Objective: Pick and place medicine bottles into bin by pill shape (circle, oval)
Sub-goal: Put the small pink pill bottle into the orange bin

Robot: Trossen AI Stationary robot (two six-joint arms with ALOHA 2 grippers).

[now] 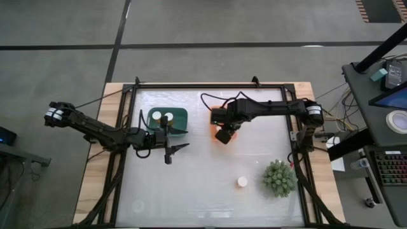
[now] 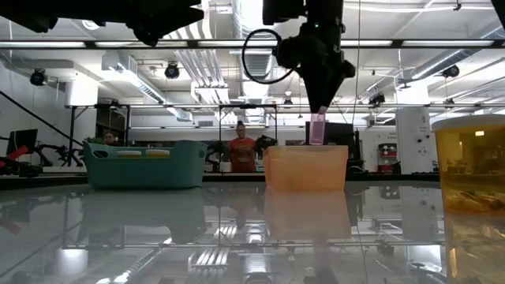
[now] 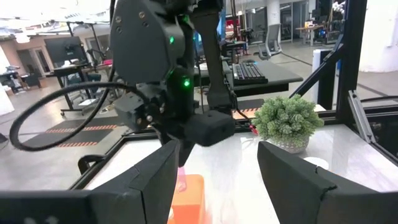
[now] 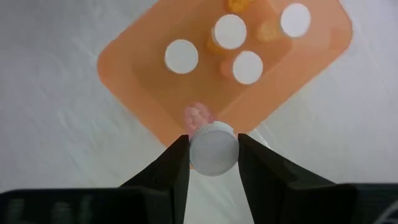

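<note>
1. The right gripper point(image 4: 213, 163) is pinching a small white-capped medicine bottle point(image 4: 214, 148) above the near rim of the orange plastic bin point(image 4: 137, 68).
2. Four white-capped bottles point(image 4: 230, 31) are sitting inside that bin.
3. The left gripper point(image 1: 172, 151) is hanging open and empty beside the green plastic bin point(image 1: 181, 115).
4. One more bottle point(image 1: 242, 182) is standing near the table's front edge, beside a spiky green plant point(image 1: 280, 177).

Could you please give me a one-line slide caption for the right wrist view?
Right tool holds a white-capped bottle over the edge of the orange bin, where four bottles already stand.
</note>
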